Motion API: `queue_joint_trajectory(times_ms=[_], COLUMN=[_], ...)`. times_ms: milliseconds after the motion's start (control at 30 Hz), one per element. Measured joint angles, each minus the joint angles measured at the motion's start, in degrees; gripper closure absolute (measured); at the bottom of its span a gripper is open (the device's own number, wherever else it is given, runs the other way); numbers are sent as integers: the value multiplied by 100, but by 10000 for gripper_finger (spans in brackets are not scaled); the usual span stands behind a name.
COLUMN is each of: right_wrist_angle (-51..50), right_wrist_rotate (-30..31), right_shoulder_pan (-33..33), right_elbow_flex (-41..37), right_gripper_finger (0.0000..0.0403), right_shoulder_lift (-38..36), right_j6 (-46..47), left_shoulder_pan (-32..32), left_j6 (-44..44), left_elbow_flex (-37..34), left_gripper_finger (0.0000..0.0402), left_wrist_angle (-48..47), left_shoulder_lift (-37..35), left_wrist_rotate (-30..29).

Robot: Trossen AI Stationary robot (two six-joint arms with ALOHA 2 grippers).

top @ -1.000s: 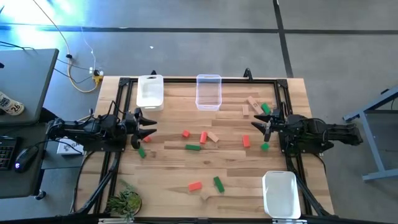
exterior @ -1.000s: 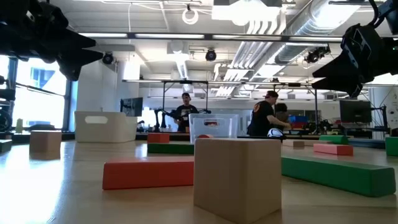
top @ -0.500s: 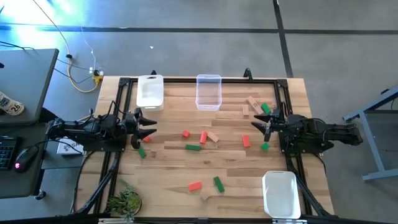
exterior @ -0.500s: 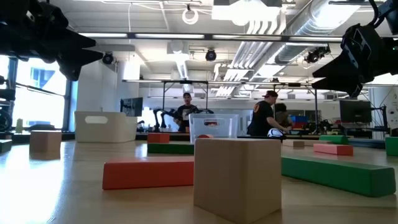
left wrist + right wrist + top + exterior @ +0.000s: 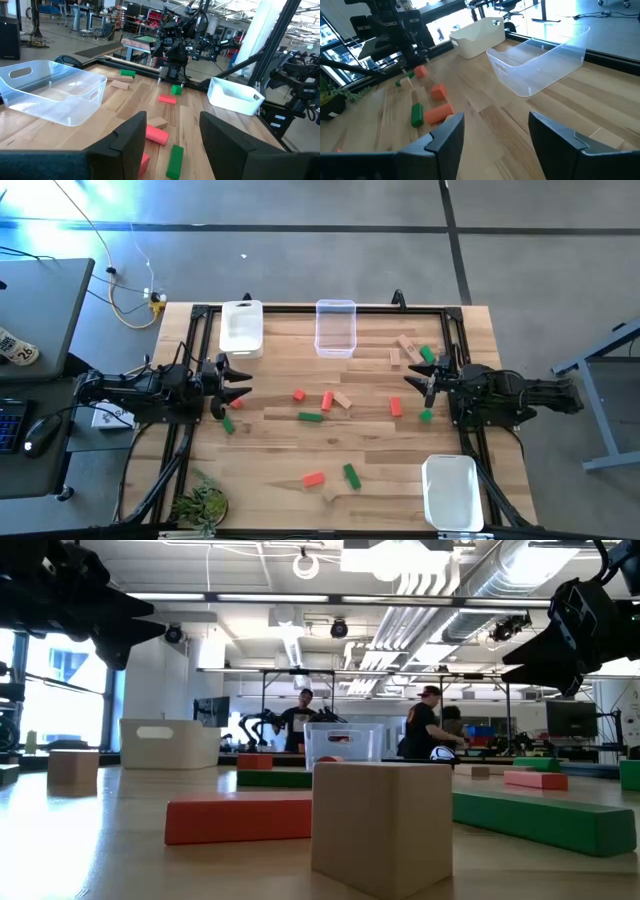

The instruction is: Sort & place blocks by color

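On the wooden table (image 5: 280, 450), red, green and plain blocks (image 5: 325, 401) lying around, left gripper (image 5: 236, 388) and right gripper (image 5: 418, 379) partly open, holding nothing.

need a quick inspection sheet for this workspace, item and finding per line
surface: wooden table with a black frame along its edges
job's things: red, green and natural wood blocks lie loose on the table; none seen in the clear bin or the two white bins
clutter: small plant at one table corner
grippers: left gripper open and empty at the left edge; right gripper open and empty at the right edge
cables: yellow and white cables on the floor beside the table
surroundings: desk with keyboard and mouse to the left; people stand in the room behind
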Motion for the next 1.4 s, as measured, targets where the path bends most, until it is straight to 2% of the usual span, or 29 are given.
queue_joint_trajectory(times_ms=[433,700,867,1400], right_wrist_angle=[0,1,2,1], right_wrist_rotate=[0,1,2,0], right_shoulder_pan=[-1,0,0,1], right_elbow_flex=[0,0,0,-1], right_gripper_finger=[194,194,194,194], right_shoulder_lift=[-1,0,-2,0], right_j6=[0,0,2,0], left_shoulder_pan=[1,7,7,9], left_j6=[-54,-1081,-1347,-1141], left_elbow_flex=[1,1,0,0], left_gripper_finger=[229,229,229,229], left_wrist_angle=[2,7,7,113], left_shoulder_lift=[-1,0,-1,0], left_wrist_rotate=[-49,-72,-69,-74])
